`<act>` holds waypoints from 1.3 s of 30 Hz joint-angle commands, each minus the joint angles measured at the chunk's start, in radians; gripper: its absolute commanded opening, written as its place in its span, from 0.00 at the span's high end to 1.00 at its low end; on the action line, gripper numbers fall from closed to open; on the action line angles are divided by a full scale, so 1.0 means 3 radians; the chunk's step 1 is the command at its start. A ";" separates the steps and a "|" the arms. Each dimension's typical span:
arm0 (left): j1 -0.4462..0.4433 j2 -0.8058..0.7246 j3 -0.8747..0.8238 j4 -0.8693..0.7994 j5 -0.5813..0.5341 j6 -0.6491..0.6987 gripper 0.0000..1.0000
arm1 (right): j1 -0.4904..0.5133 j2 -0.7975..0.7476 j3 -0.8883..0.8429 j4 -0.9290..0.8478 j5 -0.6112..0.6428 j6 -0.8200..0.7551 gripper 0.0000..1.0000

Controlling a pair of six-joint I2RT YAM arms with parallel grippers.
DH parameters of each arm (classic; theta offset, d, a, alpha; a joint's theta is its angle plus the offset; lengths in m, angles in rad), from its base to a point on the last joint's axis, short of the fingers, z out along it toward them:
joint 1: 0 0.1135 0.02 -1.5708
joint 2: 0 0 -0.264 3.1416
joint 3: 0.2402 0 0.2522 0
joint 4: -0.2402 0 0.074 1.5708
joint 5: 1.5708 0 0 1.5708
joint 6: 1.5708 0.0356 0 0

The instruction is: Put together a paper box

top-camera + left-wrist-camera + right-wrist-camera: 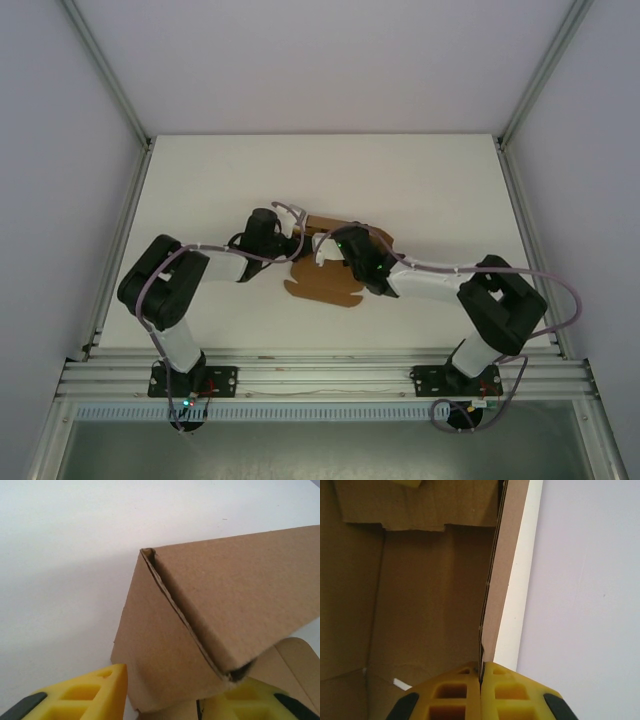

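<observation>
Seen from above, both arms meet at the middle of a white table (200, 190) over the paper box (322, 283), a brown cardboard piece with one flap lying flat. The left wrist view comes closer: the left gripper (180, 680) stands wide, its yellow fingers (85, 697) on either side of a raised, folded corner, one finger just clear of it. In the right wrist view, the right gripper (481, 672) pinches the thin edge of an upright wall.
</observation>
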 commanded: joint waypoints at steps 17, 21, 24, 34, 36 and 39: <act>-0.0143 -0.0057 0.0127 0.0001 -0.0378 0.0382 0.45 | 0.0027 0.0053 0.0320 -0.0823 -0.0066 0.0290 1.00; -0.0010 -0.0024 0.0224 -0.0158 -0.0153 0.0354 0.43 | 0.0010 0.0037 0.0328 -0.0850 -0.0159 0.0323 1.00; 0.0008 -0.0036 0.0178 -0.0097 -0.0101 0.0467 0.47 | -0.0024 0.0003 0.0352 -0.0902 -0.0286 0.0377 1.00; -0.0022 0.0192 0.0372 0.0017 -0.0011 0.0435 0.65 | -0.0055 0.0168 0.0621 -0.1236 -0.0487 0.0514 1.00; -0.0044 0.0218 0.0405 0.0031 -0.0105 0.0430 0.70 | -0.0055 0.0202 0.0663 -0.1271 -0.0512 0.0560 1.00; -0.0099 0.0271 0.0490 -0.0045 -0.0345 0.0472 0.78 | -0.0060 0.0213 0.0712 -0.1306 -0.0597 0.0650 1.00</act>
